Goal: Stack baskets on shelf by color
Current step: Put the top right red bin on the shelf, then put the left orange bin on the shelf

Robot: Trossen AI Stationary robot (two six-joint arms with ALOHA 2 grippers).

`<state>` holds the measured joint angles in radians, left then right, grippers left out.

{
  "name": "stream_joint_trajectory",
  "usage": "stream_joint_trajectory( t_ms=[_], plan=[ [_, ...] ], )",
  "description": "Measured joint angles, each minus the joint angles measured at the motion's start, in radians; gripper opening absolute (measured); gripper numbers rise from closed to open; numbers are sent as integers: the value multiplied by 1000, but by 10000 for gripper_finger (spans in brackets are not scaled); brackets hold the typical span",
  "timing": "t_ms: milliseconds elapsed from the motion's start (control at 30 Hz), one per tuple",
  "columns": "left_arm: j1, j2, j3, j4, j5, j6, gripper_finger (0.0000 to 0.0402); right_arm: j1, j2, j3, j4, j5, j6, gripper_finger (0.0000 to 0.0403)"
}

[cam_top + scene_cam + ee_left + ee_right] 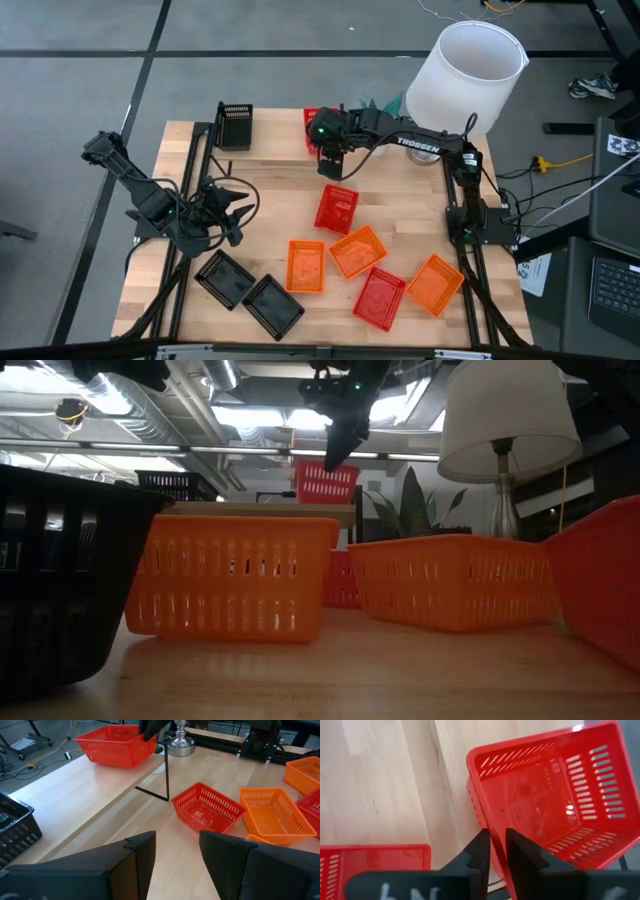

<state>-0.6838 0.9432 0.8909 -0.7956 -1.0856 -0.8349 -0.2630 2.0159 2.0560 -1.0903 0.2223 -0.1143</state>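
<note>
Right gripper (496, 851) is pinching the red basket (555, 800) rim on the shelf (90, 785).
Basket is sitting empty at upper centre; left gripper (175, 855) is hanging parted, holding nothing.

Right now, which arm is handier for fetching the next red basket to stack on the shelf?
Right. Its gripper hangs by the red basket on the shelf, near the loose red basket; the left gripper is by the black ones.

Three black slotted plastic baskets (235, 126), three orange ones (306, 266) and three red ones (336, 208); one light-wood shelf (90, 790); two arms
</note>
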Motion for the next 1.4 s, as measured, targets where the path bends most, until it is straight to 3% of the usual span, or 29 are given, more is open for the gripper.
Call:
stream_joint_trajectory(
  t_ms=[533,733,867,1067,1133,1233,1400],
  plan=[
    [0,0,0,-6,7,7,145,0,0,-1,55,-44,4,63],
    [0,0,0,-6,7,7,145,0,-1,0,79,-132,2,63],
    [0,19,0,-6,7,8,145,9,-1,54,-4,-215,5,63],
    [0,40,0,-8,7,8,145,64,-4,148,-277,-528,-4,63],
    [1,49,0,-8,7,8,145,92,-5,152,-374,-588,-40,63],
    [1,55,0,-8,7,8,145,141,-4,130,-489,-599,-87,63],
    [1,55,0,-3,7,3,145,237,-3,55,-478,-617,-88,63]
  ],
)
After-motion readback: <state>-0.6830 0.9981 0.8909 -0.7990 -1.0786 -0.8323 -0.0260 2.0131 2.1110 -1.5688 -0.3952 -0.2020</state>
